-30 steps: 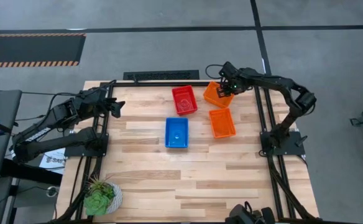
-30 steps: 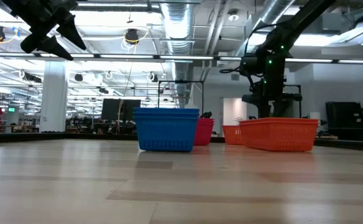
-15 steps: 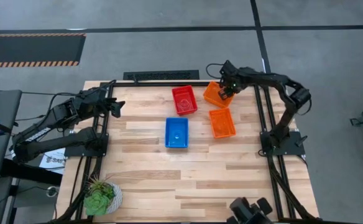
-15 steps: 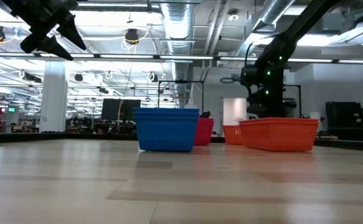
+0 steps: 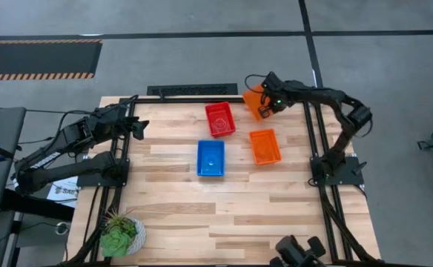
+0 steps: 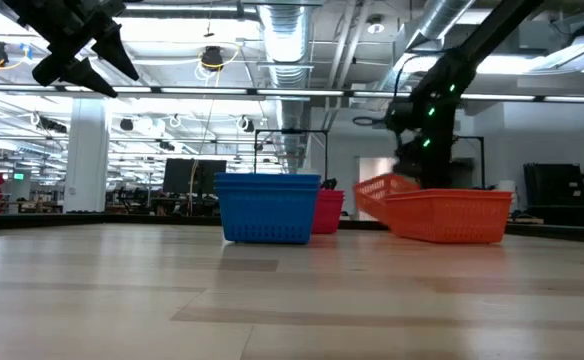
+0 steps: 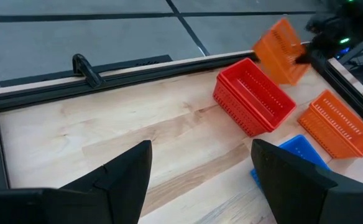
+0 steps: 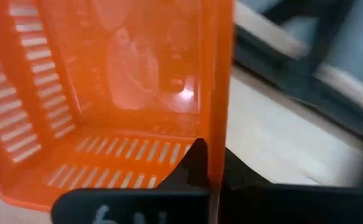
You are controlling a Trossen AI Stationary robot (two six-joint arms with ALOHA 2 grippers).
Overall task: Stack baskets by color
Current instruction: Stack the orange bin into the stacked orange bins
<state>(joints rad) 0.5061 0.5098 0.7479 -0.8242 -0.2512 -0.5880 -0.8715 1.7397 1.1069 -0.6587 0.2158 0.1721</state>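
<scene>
While the right gripper point(image 5: 265, 106) has its jaws clamped on one wall, the orange mesh basket point(image 5: 254, 101) hangs tilted above the table's point(image 5: 202, 208) far right corner.

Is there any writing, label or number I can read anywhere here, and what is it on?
White handwritten marks on the right gripper, low in the right wrist view: cut off and blurred, not readable.
Printed sheet beside the left arm's base in the high view: dark lettering, too small to read.
Green sign far back in the room in the low view: too small to read.
Baskets, including the orange basket the right gripper holds: no text visible.
</scene>
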